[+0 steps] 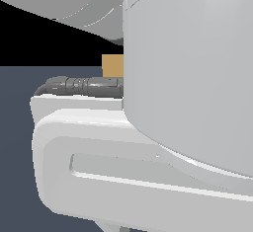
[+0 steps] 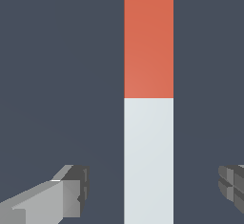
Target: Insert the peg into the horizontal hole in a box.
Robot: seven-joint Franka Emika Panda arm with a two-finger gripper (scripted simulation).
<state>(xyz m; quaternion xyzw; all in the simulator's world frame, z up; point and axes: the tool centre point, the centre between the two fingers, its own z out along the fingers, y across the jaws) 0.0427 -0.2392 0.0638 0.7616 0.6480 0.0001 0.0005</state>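
A slim square-sectioned peg, half orange-red and half white, lies flat on the dark desk in the wrist view. The jaws of the gripper stand wide apart, one fingertip on each side of the peg's white half, neither touching it. In the exterior view the grey-white arm fills most of the picture; only a corner of the tan box shows just beside it, its hole hidden.
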